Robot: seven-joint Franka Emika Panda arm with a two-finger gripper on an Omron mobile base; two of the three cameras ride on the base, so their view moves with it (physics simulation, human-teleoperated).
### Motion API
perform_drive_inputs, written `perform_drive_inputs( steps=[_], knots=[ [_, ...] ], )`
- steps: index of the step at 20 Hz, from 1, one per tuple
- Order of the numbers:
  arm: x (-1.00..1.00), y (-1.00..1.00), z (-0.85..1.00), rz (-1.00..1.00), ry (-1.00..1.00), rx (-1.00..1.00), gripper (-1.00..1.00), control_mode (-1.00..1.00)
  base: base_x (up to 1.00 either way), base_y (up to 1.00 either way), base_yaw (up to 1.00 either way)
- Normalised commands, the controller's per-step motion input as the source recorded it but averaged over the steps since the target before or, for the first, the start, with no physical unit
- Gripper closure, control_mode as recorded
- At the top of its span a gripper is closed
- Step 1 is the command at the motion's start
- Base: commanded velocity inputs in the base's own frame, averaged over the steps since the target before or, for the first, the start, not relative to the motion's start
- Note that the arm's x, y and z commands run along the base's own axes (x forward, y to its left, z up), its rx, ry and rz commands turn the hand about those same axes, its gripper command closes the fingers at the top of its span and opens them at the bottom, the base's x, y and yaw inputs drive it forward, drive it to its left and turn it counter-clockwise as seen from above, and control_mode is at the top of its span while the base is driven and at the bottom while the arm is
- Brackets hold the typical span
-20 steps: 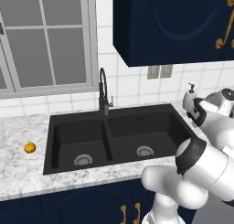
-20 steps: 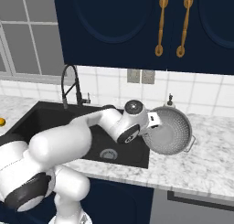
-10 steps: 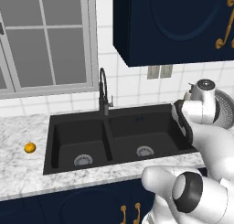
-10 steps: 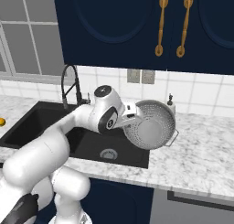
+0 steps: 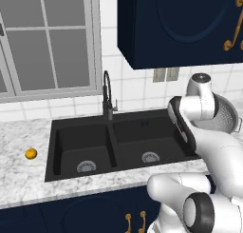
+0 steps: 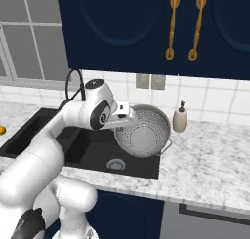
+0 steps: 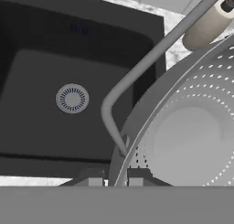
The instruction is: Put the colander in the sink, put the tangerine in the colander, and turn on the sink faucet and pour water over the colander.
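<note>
Right base view showed the two-finger gripper (image 6: 128, 117) clamped shut on the rim of the silvery perforated metal colander (image 6: 143, 137), tilted above the black double-basin sink's (image 6: 93, 144) right edge.

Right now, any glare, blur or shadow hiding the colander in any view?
Left base view: colander sharp, half hidden by the arm. Right base view: evenly lit, holes clear. Hand view: claw on its rim; the bowl looms large, slightly soft, no glare.

Colander (image 6: 144, 135) tilted, held by claw (image 7: 115, 176) at rim, above sink (image 6: 93, 150) right edge. Soap bottle (image 6: 180, 118) behind, on desk (image 6: 210, 155). Faucet (image 5: 107, 96) behind divider. Tangerine (image 5: 31, 153) on desk, left of sink.
</note>
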Motion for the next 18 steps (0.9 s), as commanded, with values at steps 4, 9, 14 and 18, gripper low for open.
perform_drive_inputs(
  steps=[4, 9, 14, 18],
  knots=[
    [0.0, 0.93, 0.06, -0.13, 0.06, 0.0, 1.0, -1.0, 0.0, 0.0, 0.0],
    [-0.1, 0.98, 0.15, -0.08, 0.15, 0.0, 1.0, -1.0, 0.0, 0.0, 0.0],
    [-0.07, 1.0, 0.27, 0.02, 0.22, -0.02, 1.0, -1.0, 0.0, 0.0, 0.0],
    [0.0, 0.99, 0.31, 0.05, 0.27, -0.06, 1.0, -1.0, 0.0, 0.0, 0.0]
  ],
)
